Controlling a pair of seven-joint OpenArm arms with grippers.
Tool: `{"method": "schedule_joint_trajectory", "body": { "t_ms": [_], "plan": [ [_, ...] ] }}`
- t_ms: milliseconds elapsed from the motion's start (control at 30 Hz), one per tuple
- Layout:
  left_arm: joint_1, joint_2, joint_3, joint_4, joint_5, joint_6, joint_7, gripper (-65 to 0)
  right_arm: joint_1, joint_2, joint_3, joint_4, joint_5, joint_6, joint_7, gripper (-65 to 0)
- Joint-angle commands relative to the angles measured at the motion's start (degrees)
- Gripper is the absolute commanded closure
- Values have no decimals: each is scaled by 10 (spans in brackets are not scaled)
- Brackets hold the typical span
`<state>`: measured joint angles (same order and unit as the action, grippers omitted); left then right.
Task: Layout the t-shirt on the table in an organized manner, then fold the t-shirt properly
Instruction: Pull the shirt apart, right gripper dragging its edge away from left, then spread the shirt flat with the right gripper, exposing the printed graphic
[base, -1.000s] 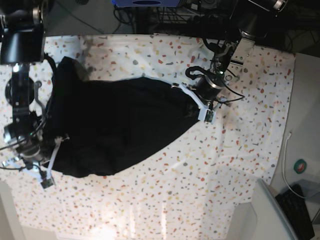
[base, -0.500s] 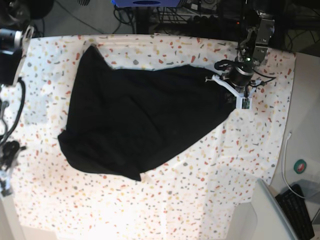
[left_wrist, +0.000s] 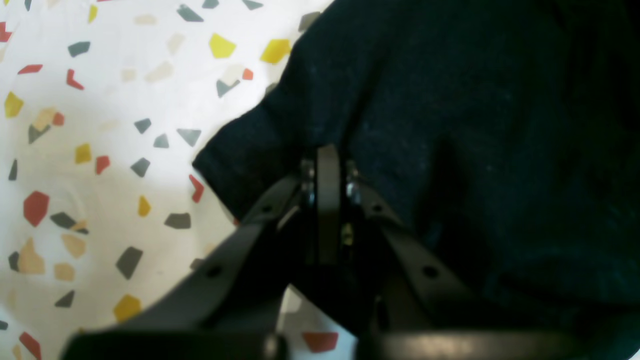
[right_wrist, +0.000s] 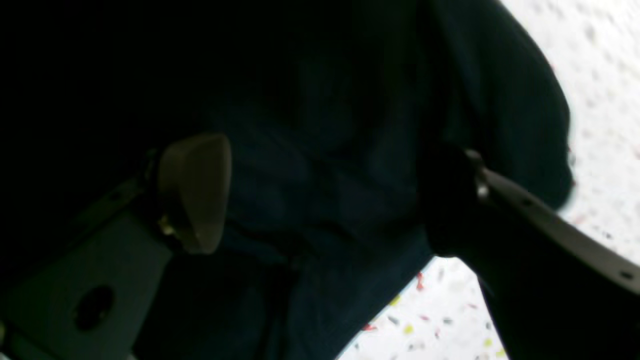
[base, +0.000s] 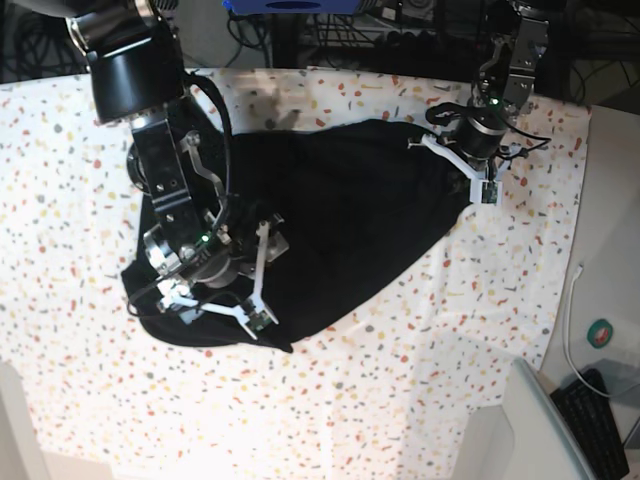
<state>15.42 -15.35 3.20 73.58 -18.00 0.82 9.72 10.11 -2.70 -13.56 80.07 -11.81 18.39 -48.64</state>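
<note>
The right gripper (base: 235, 270) hangs over the near-left part of the shirt (base: 330, 220), jaws spread wide with dark cloth lying between them but nothing pinched. The shirt lies rumpled across the middle of the speckled counter (base: 420, 400), narrowing toward the far right. There the left gripper (base: 478, 180) is clamped tight on the shirt's edge, fingers (left_wrist: 327, 200) pressed together.

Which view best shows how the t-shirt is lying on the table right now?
The base view: it shows the whole t-shirt spread unevenly across the table. The left wrist view shows only one edge, pinched in the shut left gripper. The right wrist view shows dark folds between the open right gripper fingers.
</note>
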Motion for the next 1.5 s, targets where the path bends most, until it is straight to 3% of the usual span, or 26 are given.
{"method": "schedule_joint_trajectory", "body": {
  "t_ms": [0, 167, 200, 267, 333, 367, 400, 567, 733, 900, 1067, 1233, 1367, 1467],
  "plan": [
    [5, -2, 2, 0, 2, -2, 25, 0, 24, -6, 2, -6, -5, -5, 10, -512],
    [6, -2, 4, 0, 2, -2, 25, 0, 90, -29, 4, -131, -6, -9, 81, -500],
    [6, -2, 1, 0, 2, -2, 25, 0, 102, -29, 4, -158, -6, -9, 93, -465],
    [6, -2, 0, 0, 2, -2, 25, 0, 112, -26, 4, -180, -5, -6, 96, -318],
    [6, -2, 0, 0, 2, -2, 25, 0, 104, -24, 2, -163, -5, -4, 80, -81],
    [6, -2, 0, 0, 2, -2, 25, 0, 95, -23, 6, -140, -5, -1, 63, 0],
    [6, -2, 0, 0, 2, -2, 25, 0, 79, -20, 9, -104, -6, 5, 44, 0],
    [5, -4, -1, -1, 2, -2, 25, 0, -45, 59, 36, 157, -6, 52, -60, 0],
    [3, -6, -1, -1, 2, -2, 25, 0, -125, 131, 99, 279, -5, 101, -106, 0],
    [-15, -13, -2, -10, 3, -2, 26, 0, -130, 202, 216, 253, -5, 163, -92, 0],
    [-39, -13, -1, -35, 3, -2, 26, 0, -73, 259, 279, 114, -5, 173, -16, 0],
    [-50, -14, -2, -32, 3, -2, 27, 0, -28, 267, 286, 40, -5, 175, -5, 0],
    [-69, -16, -7, -29, -4, -2, 34, 0, -28, 249, 275, 38, -6, 173, -7, 0],
    [-67, -18, -69, 19, -24, -5, 137, 0, -29, 240, 277, 38, -7, 173, -7, 0]
  ]
}}
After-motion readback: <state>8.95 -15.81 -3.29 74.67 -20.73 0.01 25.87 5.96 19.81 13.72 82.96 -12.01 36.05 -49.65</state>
